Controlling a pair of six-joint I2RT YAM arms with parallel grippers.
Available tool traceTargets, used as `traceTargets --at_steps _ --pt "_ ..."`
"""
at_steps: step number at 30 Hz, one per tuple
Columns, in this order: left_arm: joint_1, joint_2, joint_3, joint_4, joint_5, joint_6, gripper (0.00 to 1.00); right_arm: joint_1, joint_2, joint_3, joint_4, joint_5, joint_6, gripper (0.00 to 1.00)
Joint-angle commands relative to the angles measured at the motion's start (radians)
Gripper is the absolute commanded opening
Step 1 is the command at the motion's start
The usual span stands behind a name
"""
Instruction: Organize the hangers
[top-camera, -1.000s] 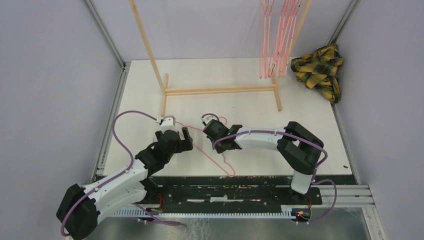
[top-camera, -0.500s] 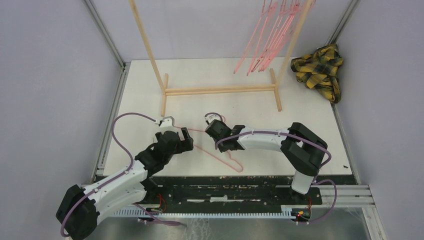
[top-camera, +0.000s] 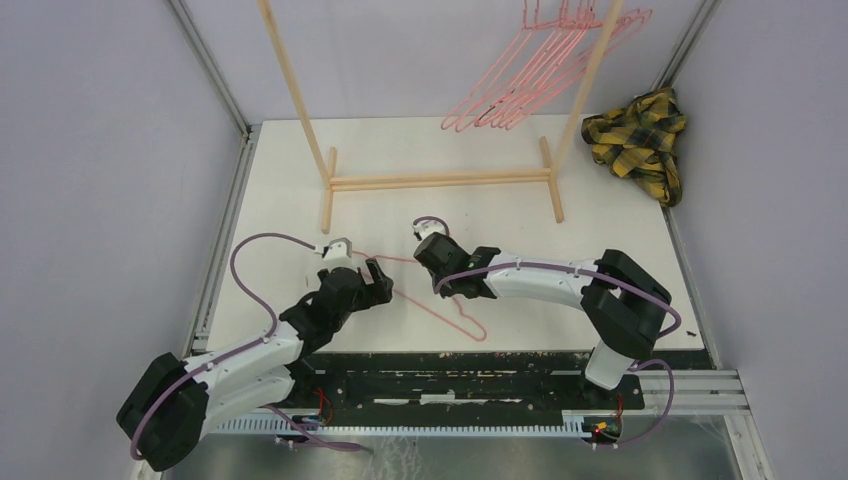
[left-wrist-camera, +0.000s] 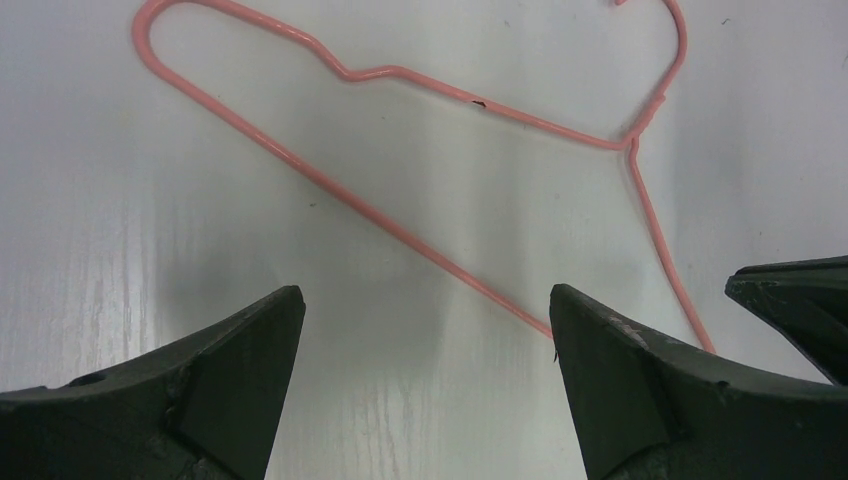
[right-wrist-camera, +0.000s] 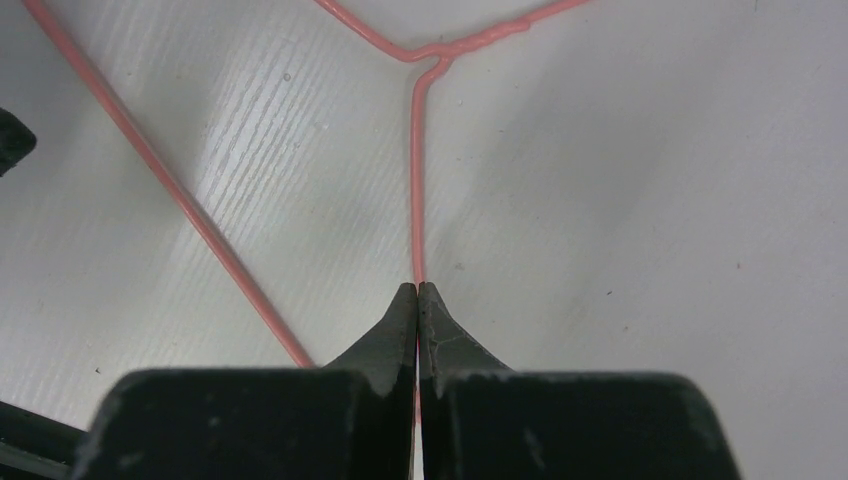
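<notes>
1. One pink wire hanger (top-camera: 430, 308) (left-wrist-camera: 400, 229) (right-wrist-camera: 417, 180) lies flat on the white counter (top-camera: 300, 200), between the two arms near the front edge
2. The right jaws are closed on nothing, just above this hanger; the right wrist view shows the thin wire of one shoulder running from the twisted neck straight behind the closed tips
3. The left jaws stand wide open and hold nothing; they hang just over the hanger's long bottom bar, which passes behind the tip of one finger (left-wrist-camera: 610, 390)
4. The dark tip of the right arm shows at the edge of the left wrist view, close to where the shoulder wire ends
5. The other hangers (top-camera: 510, 90) hang in a bunch from the top of the wooden rack (top-camera: 440, 181) at the back right, tilted with their lower ends out to the left
6. A yellow and black plaid cloth (top-camera: 637, 140) sits crumpled in the back right corner of the counter, beside the rack
</notes>
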Motion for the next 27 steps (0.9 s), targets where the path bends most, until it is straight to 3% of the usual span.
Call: traceTargets --at_steps 1,2,5,11,17,27 --pt "0.004 0.065 0.019 0.128 0.003 -0.058 0.99 -0.003 -0.021 0.037 0.010 0.017 -0.012 0.01" --pt "0.003 0.082 0.025 0.130 0.002 -0.060 0.99 -0.003 -0.013 0.041 0.007 0.019 -0.015 0.01" --pt "0.004 0.111 0.036 0.130 0.006 -0.065 0.99 -0.003 0.014 0.053 0.010 0.005 -0.023 0.21" --pt "0.005 0.092 0.073 0.065 0.000 -0.067 0.99 -0.006 0.097 0.136 -0.015 -0.054 -0.044 0.41" --pt "0.004 0.039 0.110 -0.012 -0.012 -0.068 0.99 -0.028 0.168 0.241 -0.051 -0.064 -0.063 0.43" --pt "0.004 -0.027 0.099 -0.049 -0.025 -0.071 0.99 -0.111 0.222 0.245 -0.015 -0.135 -0.063 0.43"
